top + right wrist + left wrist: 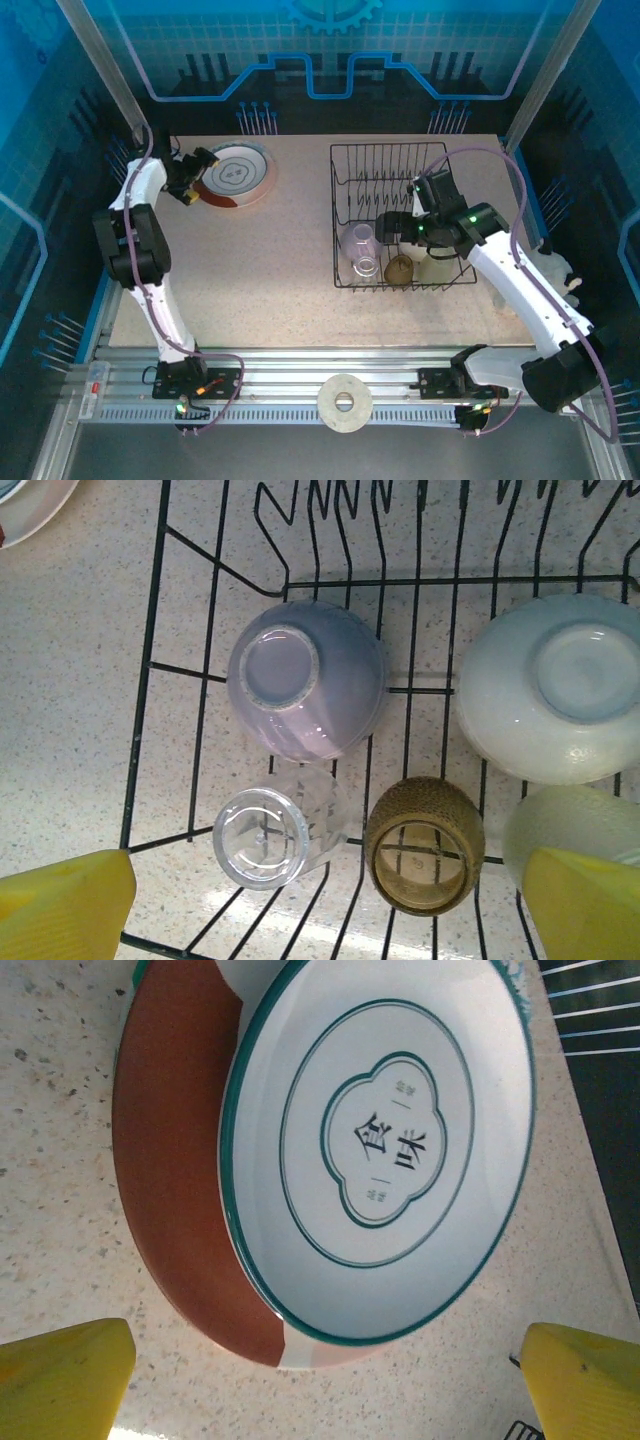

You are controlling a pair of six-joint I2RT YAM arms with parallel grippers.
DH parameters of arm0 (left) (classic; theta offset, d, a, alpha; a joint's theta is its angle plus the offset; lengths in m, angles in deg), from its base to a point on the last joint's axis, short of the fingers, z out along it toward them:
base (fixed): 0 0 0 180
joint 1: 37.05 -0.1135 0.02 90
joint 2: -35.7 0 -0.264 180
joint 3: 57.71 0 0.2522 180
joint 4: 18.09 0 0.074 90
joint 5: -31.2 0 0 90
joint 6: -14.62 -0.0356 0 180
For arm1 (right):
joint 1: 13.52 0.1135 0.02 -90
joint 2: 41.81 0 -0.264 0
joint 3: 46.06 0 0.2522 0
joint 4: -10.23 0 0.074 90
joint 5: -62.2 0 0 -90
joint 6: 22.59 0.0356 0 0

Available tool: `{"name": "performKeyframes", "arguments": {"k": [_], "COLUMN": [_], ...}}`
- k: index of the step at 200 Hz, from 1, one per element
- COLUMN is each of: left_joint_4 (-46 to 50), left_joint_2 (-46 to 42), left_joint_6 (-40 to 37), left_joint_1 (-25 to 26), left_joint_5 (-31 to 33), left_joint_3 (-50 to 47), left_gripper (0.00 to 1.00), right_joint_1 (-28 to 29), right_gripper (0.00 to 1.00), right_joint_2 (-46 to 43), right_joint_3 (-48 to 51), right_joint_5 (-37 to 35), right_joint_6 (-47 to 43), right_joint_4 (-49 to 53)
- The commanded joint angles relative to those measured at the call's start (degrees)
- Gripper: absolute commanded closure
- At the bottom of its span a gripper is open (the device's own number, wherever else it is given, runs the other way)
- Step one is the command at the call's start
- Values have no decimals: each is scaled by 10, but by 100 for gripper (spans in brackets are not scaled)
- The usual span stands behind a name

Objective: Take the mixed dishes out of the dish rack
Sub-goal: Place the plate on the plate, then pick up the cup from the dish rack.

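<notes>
Top view, upper left: L gripper [203,178] open wide, nothing held, just beside stack of plates [238,173] on table [260,280]. L wrist cam: green-rimmed plate [390,1150] resting on red-brown plate [170,1160], yellow fingertips [60,1380] at frame bottom, apart from both. Right of centre: dish rack [345,200], w/ R gripper [385,228] above its near row, spread open, empty. R wrist cam: lilac cup [310,680] base-up at centre, clear glass [270,830] below it, amber cup [425,845] just beside, pale bowl [550,690] base-up at right, pale green cup [570,825] at lower right, all inside rack.
</notes>
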Motion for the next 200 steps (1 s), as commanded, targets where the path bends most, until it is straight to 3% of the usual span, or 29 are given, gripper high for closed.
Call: {"name": "performKeyframes", "arguments": {"k": [1, 52, 103, 154, 200], "left_joint_4": [19, -23, -72, -135, -206], "left_joint_2": [-63, -206, -345, -438, -498], "left_joint_6": [-12, -13, -22, -25, 10], "left_joint_1": [-6, 26, 127, 232, 295], "left_joint_5": [-1, -82, -140, -220, -243], "left_joint_3": [-21, -125, -248, -349, -434], "left_gripper": [1, 1, 1, 1, 1], "right_joint_1": [2, -63, -147, -156, -149], "right_gripper": [0, 3, 3, 6, 12], "right_joint_2": [-21, -36, -53, -31, -18], "right_joint_3": [9, 33, 88, 121, 138], "right_joint_5": [-30, -78, -101, -108, -106], "right_joint_6": [-12, -2, -2, -19, -25], "right_joint_4": [24, 56, 55, 34, 16]}}
